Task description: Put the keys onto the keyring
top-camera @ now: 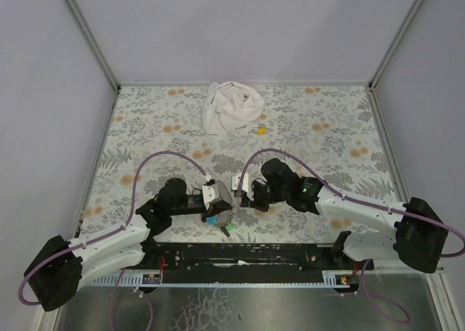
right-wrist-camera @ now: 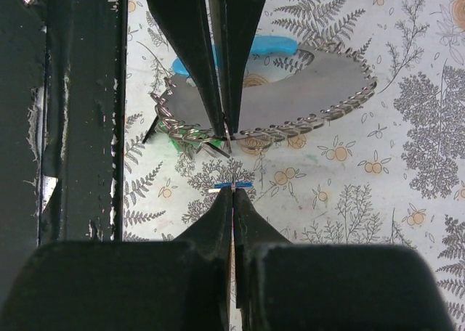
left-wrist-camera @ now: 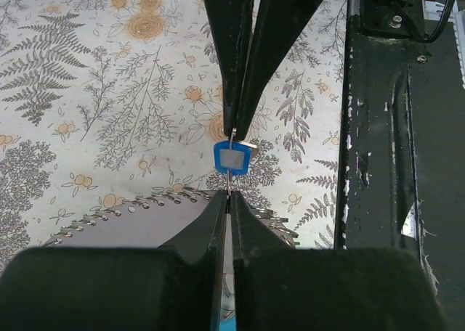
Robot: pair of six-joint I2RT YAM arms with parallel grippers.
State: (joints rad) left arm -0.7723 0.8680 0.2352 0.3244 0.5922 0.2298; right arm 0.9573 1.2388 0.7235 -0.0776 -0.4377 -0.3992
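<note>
Both grippers meet tip to tip over the table's near middle. My left gripper is shut on the keyring's thin metal ring. The ring's grey strap, edged with chain, curls beside the left gripper, and its blue inner side shows. Green keys hang by the ring under the left fingertips. My right gripper is shut on the ring by the blue key, whose head sits between the two pairs of tips, with the ring's wire running up across it.
A crumpled white cloth lies at the back middle, with a small yellow scrap beside it. The black base rail runs along the near edge, close to both grippers. Purple cables arc over the arms.
</note>
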